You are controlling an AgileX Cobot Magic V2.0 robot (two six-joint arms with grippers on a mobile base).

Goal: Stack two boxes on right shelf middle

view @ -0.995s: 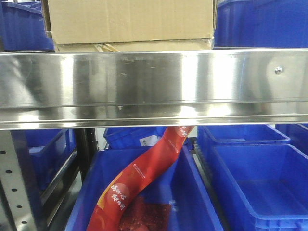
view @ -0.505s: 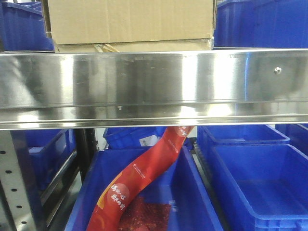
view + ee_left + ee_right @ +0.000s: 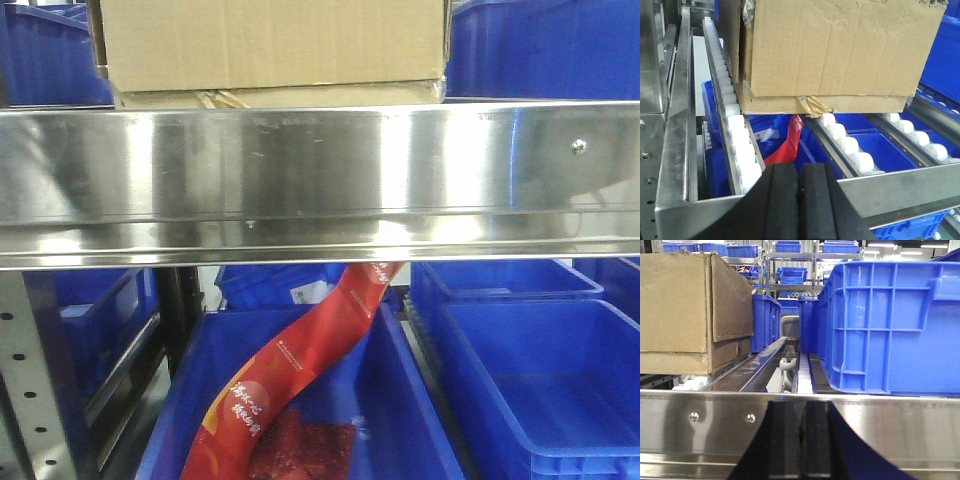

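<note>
Two stacked boxes (image 3: 835, 55) rest on the steel shelf's (image 3: 320, 170) white rollers (image 3: 742, 145), blue bins (image 3: 890, 325) beside them. Left claw (image 3: 799, 210) and right claw (image 3: 800, 445) are both clenched, empty.

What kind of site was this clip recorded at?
Most likely a warehouse or parts storeroom: a stainless-steel shelf with roller tracks, rows of blue plastic bins running back on more racks, and stacked cardboard boxes on the rollers.

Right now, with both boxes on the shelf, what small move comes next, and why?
Probably back both arms straight away from the shelf. The large box already sits on the flat box, and the left gripper and right gripper are shut, empty, at the lip.
</note>
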